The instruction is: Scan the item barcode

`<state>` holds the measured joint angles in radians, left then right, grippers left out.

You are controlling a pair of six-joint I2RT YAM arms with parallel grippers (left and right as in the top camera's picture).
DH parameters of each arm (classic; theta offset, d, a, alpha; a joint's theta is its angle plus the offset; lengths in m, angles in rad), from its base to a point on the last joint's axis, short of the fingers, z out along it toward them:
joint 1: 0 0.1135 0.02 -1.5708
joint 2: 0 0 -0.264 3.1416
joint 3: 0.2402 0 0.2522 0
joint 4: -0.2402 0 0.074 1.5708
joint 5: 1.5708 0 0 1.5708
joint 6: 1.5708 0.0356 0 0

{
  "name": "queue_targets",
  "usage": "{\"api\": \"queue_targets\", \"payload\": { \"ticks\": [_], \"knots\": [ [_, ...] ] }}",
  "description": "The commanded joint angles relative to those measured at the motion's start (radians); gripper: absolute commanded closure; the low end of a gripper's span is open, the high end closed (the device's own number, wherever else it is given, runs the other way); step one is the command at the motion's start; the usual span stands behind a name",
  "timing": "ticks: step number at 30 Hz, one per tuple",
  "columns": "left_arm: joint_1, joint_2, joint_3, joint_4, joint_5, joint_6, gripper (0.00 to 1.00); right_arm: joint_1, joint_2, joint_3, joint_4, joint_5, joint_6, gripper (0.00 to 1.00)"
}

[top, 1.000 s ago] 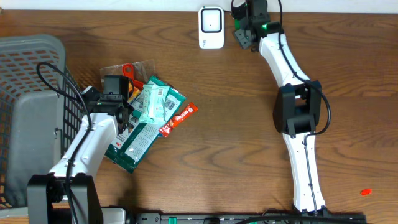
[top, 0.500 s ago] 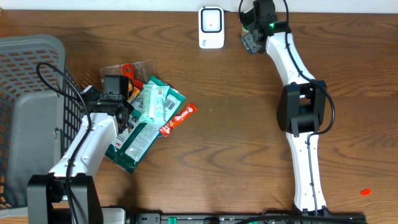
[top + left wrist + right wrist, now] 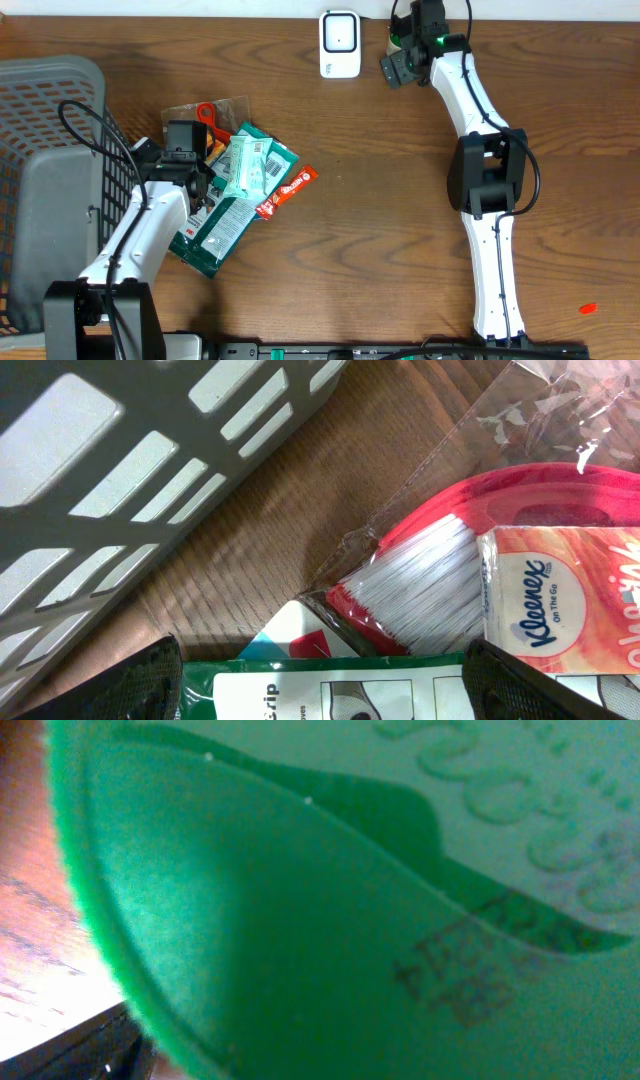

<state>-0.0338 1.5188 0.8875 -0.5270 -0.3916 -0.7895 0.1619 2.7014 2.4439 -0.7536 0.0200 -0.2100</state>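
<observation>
1. Overhead view. The white scanner (image 3: 340, 43) is standing at the far edge of the table (image 3: 360, 250). The right gripper (image 3: 397, 66) is positioned just beside it, on its right. A small green patch is showing at this gripper, but it cannot be told from here whether the jaws are apart or together. The left gripper (image 3: 183, 140) is sitting over a pile of items at the left of the table. In the pile, a pale green pack (image 3: 250, 165) with white labels is lying on a dark green pack (image 3: 222, 220). A red strip pack (image 3: 290, 188) is lying at the pile's right edge, and a red brush (image 3: 205, 110) at its far side. A grey basket (image 3: 40, 100) is standing just left of the pile.

2. Left wrist view. The fingers (image 3: 150, 685) are standing wide apart, one in each lower corner. The dark green pack's edge is filling the gap between them, and contact with it cannot be confirmed. Beyond it, the brush's white bristles are lying inside a clear bag (image 3: 520, 420), with a Kleenex pack (image 3: 560, 600) touching them on the right. The basket wall is crossing the upper left.

3. Right wrist view. A green object (image 3: 300, 920) is filling nearly the whole frame, out of focus. It is showing raised lettering and a dark stamped code (image 3: 460, 970), and what it is cannot be told. This gripper's state cannot be told here either.
</observation>
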Motion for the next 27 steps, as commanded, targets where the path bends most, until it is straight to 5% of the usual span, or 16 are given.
{"api": "queue_targets", "payload": {
  "ticks": [1, 14, 27],
  "knots": [
    [0.006, 0.011, -0.007, -0.001, -0.014, -0.02, 0.11, 0.011, 0.033, -0.018, 0.014, -0.048, 0.151, 0.01],
    [0.006, 0.011, -0.007, -0.002, -0.014, -0.02, 0.11, 0.013, 0.033, -0.018, 0.189, -0.021, 0.238, 0.03],
    [0.006, 0.043, -0.007, 0.011, -0.013, -0.02, 0.11, 0.015, 0.025, -0.015, 0.187, -0.021, 0.238, 0.03]
  ]
}}
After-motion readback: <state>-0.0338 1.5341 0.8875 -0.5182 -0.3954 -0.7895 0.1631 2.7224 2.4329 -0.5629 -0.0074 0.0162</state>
